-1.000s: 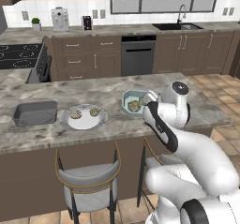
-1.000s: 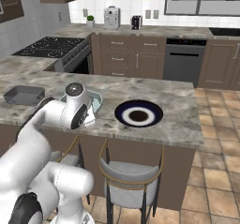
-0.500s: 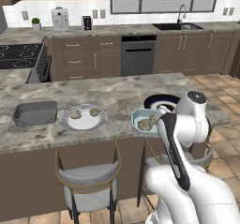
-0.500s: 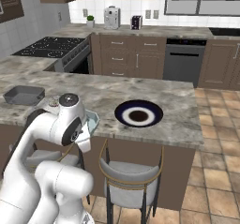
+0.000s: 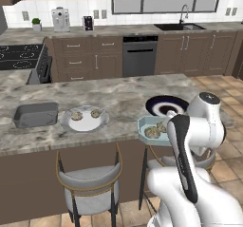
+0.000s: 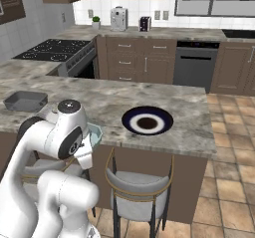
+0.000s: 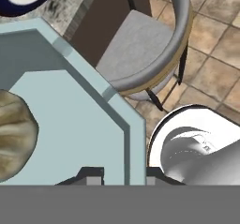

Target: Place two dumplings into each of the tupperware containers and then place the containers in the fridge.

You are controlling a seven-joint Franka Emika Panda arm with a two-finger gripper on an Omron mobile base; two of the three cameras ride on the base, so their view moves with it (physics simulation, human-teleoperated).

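Presently, carried load: the light blue tub (image 5: 153,128) hangs out past the front edge of the island counter (image 5: 118,98), off the stone, with two dumplings (image 5: 153,132) lying loose inside.
Hand: the gripper (image 7: 124,175) is pinched shut on the tub's rim, one fingertip (image 7: 92,175) inside the wall and the other outside it, as the hand view shows.
Handling: the tub looks like thin, light plastic, so I judge it stiff enough to carry by one wall but apt to tip about that single hold.
Contents: a dumpling (image 7: 14,141) sits free on the smooth floor and would probably slide or roll if the tub tilts; keeping it level matters more than force.
Better hold: the middle of a long wall seems steadier than a corner; the present pinch sits near an angled corner.
Other tub: the dark grey tub (image 5: 36,114) rests on the counter far to the left, apparently empty, just beside the pale plate (image 5: 84,119), which holds two more dumplings.
Edges: the counter lip lies just behind the tub, and the dark-rimmed plate (image 6: 147,122) is near it on the stone.
Below: a grey stool (image 7: 140,45) stands right under the carry path, another stool (image 5: 90,181) further left.
Open room: tiled floor (image 6: 224,147) to the right looks clear.
Fridge: I cannot tell where it stands.
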